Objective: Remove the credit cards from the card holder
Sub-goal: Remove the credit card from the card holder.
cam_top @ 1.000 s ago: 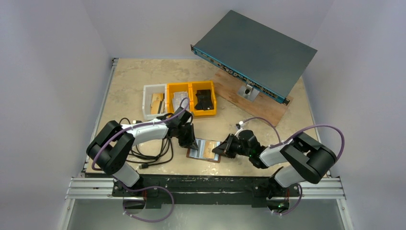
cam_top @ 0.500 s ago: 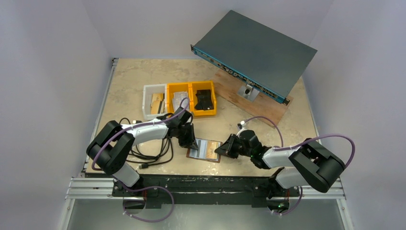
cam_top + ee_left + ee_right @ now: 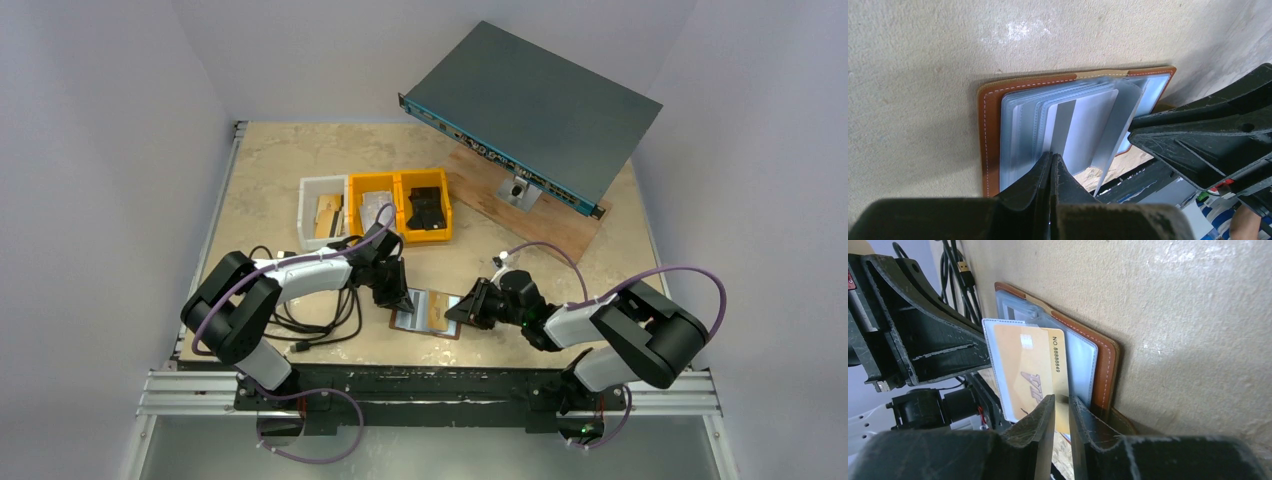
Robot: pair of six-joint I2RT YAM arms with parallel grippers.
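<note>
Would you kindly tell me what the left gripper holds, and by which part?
The left gripper pinches the card holder by the edge of one clear pocket.

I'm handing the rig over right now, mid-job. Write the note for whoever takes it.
Left gripper: shut, tips at the clear sleeves of the holder, which lies open on the table between the arms.
Right gripper: jaws slightly apart around the edge of the gold card, no firm grip. That card is partly out of its sleeve.
Done: some cards look to lie in the white bin.
Left: regrip, draw the gold card out, then check the other sleeves.
</note>
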